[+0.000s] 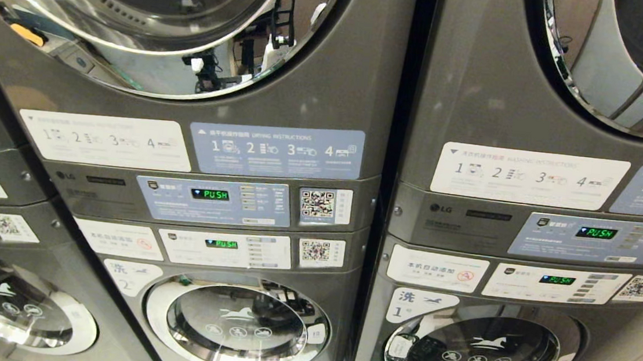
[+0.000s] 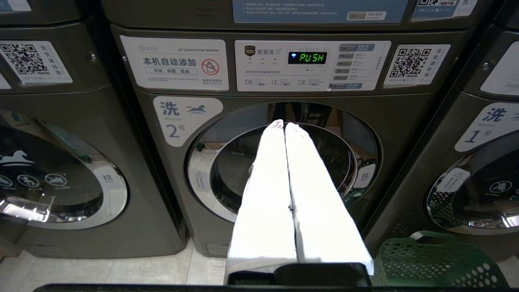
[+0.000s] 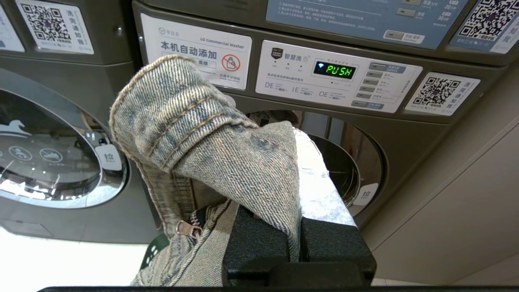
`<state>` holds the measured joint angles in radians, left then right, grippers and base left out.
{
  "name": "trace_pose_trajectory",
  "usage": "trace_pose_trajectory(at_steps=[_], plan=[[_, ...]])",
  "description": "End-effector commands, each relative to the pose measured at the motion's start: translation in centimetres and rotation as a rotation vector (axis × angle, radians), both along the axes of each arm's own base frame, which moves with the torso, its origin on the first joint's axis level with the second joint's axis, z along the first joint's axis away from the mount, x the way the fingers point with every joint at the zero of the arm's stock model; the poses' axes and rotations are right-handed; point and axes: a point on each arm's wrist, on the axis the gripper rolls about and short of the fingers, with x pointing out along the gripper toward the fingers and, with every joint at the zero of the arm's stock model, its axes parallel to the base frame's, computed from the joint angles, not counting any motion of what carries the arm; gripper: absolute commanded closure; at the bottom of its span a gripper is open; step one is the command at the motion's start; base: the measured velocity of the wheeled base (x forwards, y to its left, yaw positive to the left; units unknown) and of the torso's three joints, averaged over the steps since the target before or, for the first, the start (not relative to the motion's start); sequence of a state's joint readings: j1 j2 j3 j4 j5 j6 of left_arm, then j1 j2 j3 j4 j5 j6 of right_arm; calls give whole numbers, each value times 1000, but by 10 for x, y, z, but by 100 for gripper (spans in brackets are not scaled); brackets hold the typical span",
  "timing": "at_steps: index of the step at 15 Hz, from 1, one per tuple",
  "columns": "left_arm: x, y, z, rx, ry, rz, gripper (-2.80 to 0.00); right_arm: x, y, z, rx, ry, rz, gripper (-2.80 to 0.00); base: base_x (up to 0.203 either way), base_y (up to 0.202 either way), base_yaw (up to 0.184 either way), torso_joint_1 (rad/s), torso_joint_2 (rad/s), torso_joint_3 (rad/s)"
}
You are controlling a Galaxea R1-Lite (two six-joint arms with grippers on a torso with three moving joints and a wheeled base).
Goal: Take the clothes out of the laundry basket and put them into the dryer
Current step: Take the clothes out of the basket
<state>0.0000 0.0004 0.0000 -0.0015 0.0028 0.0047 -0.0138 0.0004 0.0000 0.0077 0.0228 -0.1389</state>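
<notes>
Denim clothing, a faded blue-grey jeans piece with tan stitching and a metal zipper pull, hangs from the right gripper and drapes over it, hiding most of its white fingers; one white finger shows beside the cloth. The jaws are pressed together with the denim pinched between them. This gripper is in front of the round glass door of the grey front-loading machine marked 1, whose white control panel shows a green "PUSH".

Green plastic laundry basket with round-holed walls sits on the pale tiled floor just before the machines, between the machine marked 2 and the one marked 1; only its rim and perforated wall show, and its contents cannot be seen.

The left gripper has its two long white fingers closed flat against each other with nothing between them, pointing at the round door of the grey machine marked 2, apart from it.

From the head view neither arm is visible: two grey stacked units stand side by side, the upper dryer drum with a chrome-ringed door above a blue instruction label, the washers below.
</notes>
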Motion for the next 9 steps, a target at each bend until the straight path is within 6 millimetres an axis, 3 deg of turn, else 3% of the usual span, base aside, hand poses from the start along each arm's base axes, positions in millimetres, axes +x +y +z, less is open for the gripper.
trace_pose_trajectory(at_steps=[1, 9], plan=[[0, 0, 0, 0, 0, 0, 0, 0, 0, 0, -1, 1, 1, 0, 0, 0, 0, 85, -187, -87], [0, 0, 0, -2, 0, 0, 0, 0, 0, 0, 2, 1, 2, 0, 0, 0, 0, 84, -165, -84]])
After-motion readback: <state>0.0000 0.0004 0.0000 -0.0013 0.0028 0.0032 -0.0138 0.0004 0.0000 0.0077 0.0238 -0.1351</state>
